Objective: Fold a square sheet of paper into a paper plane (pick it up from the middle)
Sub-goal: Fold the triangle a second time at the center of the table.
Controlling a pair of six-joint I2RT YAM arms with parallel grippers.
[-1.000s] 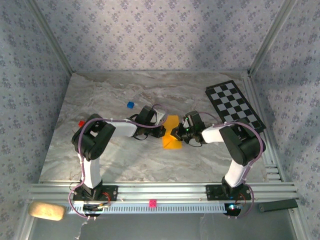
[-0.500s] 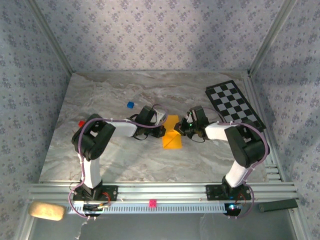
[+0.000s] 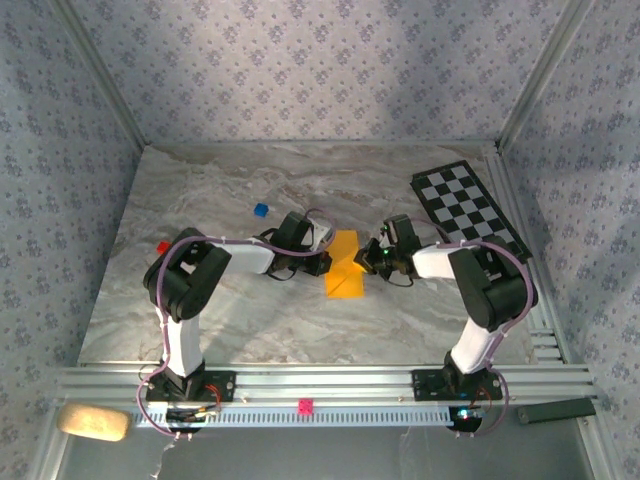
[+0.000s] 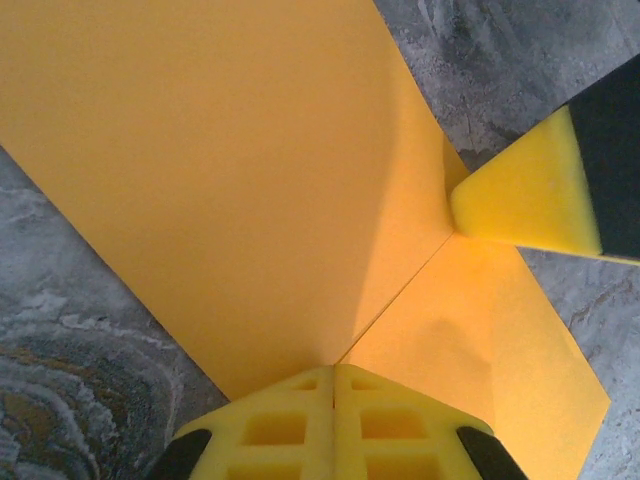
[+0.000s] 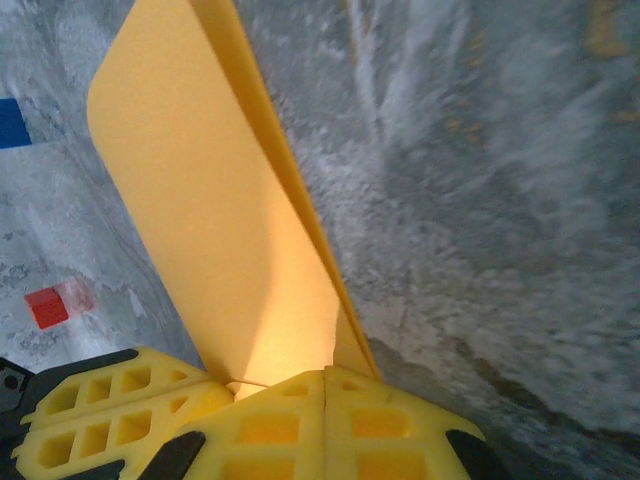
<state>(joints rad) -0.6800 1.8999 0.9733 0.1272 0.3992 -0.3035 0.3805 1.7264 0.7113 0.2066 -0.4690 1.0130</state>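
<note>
The left arm (image 3: 245, 255) and right arm (image 3: 440, 265) meet at the paper (image 3: 345, 275) from both sides, blocking the middle of the table (image 3: 300, 325). Bare marble lies open behind the paper and in front of it. A blue cube (image 3: 261, 210) sits behind the left arm, a red cube (image 3: 162, 246) near the left edge, and a checkered board (image 3: 468, 212) at far right.

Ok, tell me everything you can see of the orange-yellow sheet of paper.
The square sheet of paper is thin, plain, matte orange-yellow and no longer flat. A sharp crease crosses it, and in the right wrist view its layers stand up off the surface. It sits mid-table on the marbled table, between the two arms. The shut left end effector appears to pinch one end of the crease, and the shut right end effector the other.
</note>
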